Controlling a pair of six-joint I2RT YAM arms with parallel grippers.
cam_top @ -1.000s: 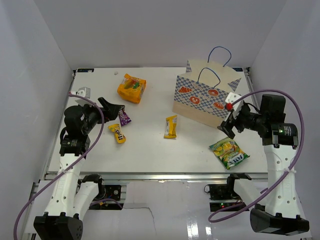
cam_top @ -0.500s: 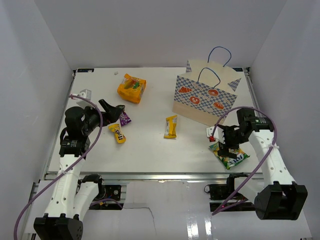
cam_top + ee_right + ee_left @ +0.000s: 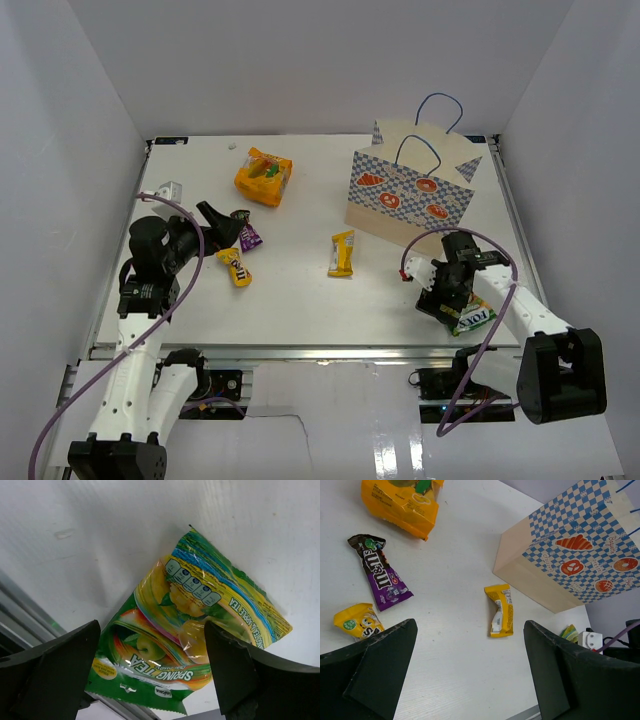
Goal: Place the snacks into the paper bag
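Far left of the paper bag, the left gripper hangs over the bench with its jaws spread wide and holding nothing. Below it lie a small yellow M&M's packet and, just beside that, a purple M&M's packet. Farther back lies the orange crinkly bag, well left of the paper bag. The yellow bar wrapper lies near the paper bag's front left corner but apart from it. The paper bag stands upright, its blue cord handles arching above its mouth. In front of its right end lies the green Spring Tea packet, at the bench's near edge. The right gripper is low over it, jaws open astride the packet; contact cannot be told.
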